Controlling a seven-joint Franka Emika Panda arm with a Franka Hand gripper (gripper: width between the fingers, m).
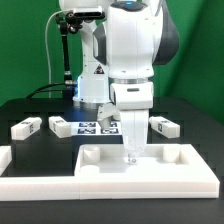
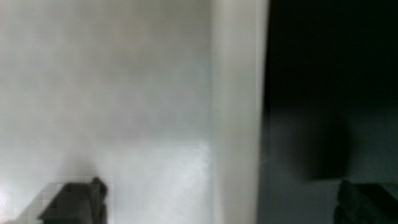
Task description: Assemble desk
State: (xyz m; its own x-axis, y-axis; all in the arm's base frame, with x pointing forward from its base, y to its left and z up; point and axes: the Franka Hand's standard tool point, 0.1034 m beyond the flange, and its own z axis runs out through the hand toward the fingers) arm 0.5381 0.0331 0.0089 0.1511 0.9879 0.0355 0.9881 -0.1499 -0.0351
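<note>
Lower centre of the frame: the tool (image 1: pixel 130 152) hangs wide open, gripping nothing, over the white desk top (image 1: pixel 175 163) on a black tabletop (image 1: pixel 195 115).

The arm (image 1: pixel 135 50) points straight down, fingers (image 2: pixel 75 202) seemingly spread wide apart.

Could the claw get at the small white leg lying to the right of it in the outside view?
Probably yes: the claw is open, and that leg lies alone on the black table with nothing over it.
</note>
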